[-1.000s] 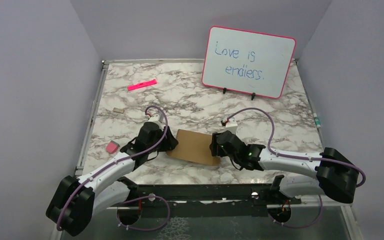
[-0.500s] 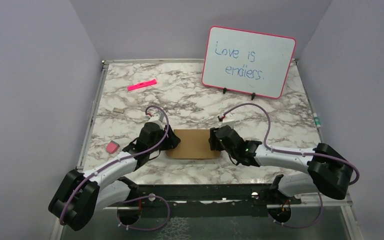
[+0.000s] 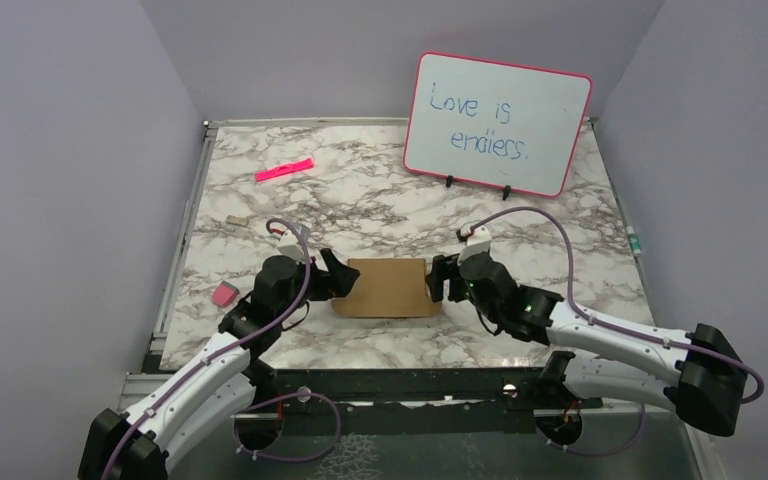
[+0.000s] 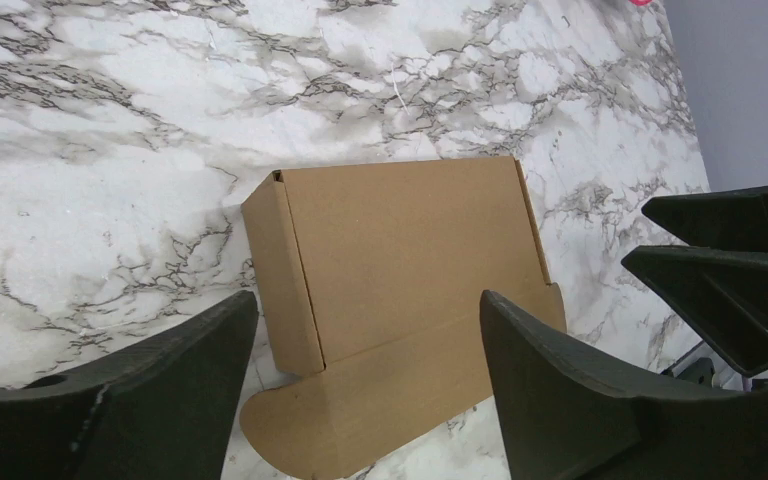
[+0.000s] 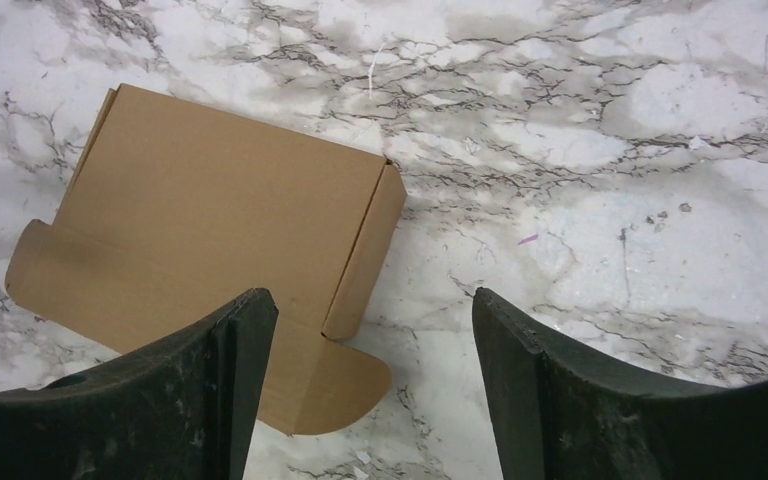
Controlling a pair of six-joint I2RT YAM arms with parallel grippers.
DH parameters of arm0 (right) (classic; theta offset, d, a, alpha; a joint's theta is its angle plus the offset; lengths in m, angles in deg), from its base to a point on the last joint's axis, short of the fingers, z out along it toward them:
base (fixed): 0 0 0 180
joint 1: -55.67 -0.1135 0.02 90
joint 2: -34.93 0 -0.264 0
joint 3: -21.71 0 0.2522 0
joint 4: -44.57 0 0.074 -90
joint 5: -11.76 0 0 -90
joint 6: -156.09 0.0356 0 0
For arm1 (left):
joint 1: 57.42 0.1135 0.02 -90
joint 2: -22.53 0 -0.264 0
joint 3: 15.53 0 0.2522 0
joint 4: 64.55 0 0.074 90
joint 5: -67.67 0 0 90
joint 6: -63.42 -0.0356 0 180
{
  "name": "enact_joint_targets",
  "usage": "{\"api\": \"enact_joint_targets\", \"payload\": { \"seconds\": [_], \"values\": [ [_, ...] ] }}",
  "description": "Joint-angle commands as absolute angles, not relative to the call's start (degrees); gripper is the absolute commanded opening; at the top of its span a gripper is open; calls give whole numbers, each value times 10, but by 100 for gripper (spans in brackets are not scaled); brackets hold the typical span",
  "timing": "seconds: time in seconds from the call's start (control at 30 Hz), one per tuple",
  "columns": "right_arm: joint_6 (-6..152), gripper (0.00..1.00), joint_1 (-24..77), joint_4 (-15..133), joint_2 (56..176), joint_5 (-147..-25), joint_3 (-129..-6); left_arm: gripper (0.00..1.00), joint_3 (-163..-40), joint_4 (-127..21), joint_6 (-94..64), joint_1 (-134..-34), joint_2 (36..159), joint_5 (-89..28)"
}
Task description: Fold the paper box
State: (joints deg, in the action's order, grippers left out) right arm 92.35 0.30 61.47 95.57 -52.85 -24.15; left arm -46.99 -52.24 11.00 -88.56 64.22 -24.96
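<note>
Nearest you, the long tuck flap (image 4: 390,400) is raised above the marble table (image 3: 380,340), untucked and jutting from the paper box (image 3: 385,287). The box is sitting mid-table between the arms. The left gripper (image 3: 339,277) and right gripper (image 3: 437,281) are hovering at its two ends, both spread wide and gripping nothing. I judge you are lining up the closing fold. Be sliding one finger under the flap's rounded corner while the other arm is pinning the lid, so the carton is not skidding. The lid is lying down, so whatever the box is holding, if anything, is hidden. Farther back, a pink marker (image 3: 284,169) is lying on the left and a whiteboard (image 3: 498,125) is standing on the right.
</note>
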Motion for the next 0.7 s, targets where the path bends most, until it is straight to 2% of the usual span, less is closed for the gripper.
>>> {"api": "enact_joint_targets", "payload": {
  "seconds": [0.0,0.17,0.67],
  "values": [
    [913,79,5,655,909,-524,-226,88,-486,-467,115,-884,602,-210],
    [905,83,5,662,882,-532,-217,95,-473,-470,126,-884,599,-207],
    [816,86,5,610,882,-609,-204,97,-474,-544,125,-884,717,-213]
  ]
}}
